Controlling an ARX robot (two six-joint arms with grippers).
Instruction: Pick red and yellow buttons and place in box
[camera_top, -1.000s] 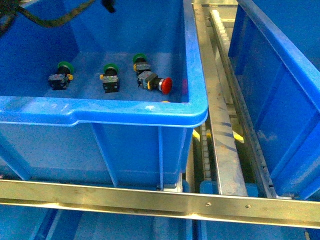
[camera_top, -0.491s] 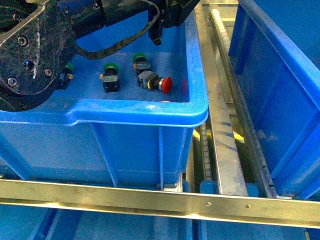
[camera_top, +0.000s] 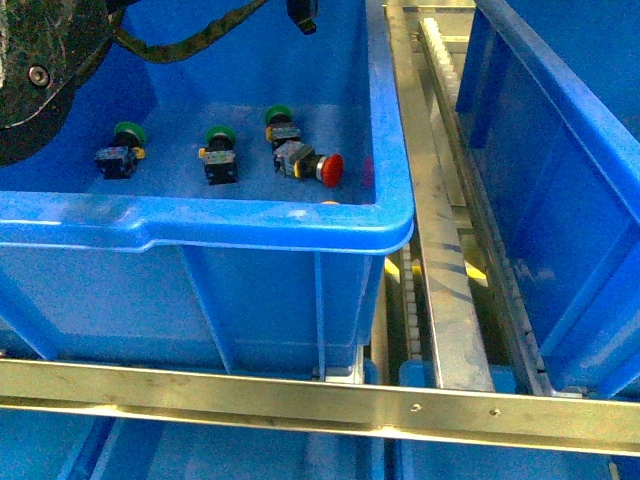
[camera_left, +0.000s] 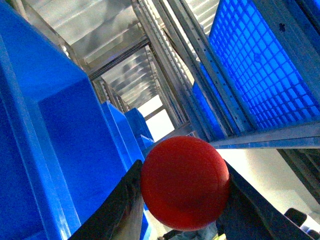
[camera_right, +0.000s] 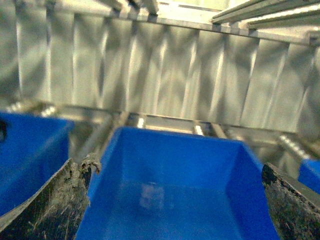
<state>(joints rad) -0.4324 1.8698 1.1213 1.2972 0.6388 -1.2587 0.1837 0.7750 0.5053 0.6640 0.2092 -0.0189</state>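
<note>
In the left wrist view a red button (camera_left: 185, 182) shows its round cap between two black fingers (camera_left: 120, 210); my left gripper (camera_left: 181, 167) is shut on it, held up in the air among the shelving. Another red button (camera_top: 328, 168) lies on its side on the floor of the big blue bin (camera_top: 250, 228) in the front view. No yellow button is clear in any view. My right gripper (camera_right: 175, 166) is open and holds nothing; a blue box (camera_right: 170, 132) lies beyond its fingers (camera_right: 70, 200).
Three green-capped buttons (camera_top: 128, 133) (camera_top: 220, 137) (camera_top: 279, 114) stand in the same bin. My left arm (camera_top: 40, 70) and its cable fill the top left corner. A metal roller rail (camera_top: 440, 230) separates this bin from another blue bin (camera_top: 560, 150) to the right.
The left arm swung low over the bin's left half half a second ago and has since drawn back up to the top left. The buttons in the bin have not moved.
</note>
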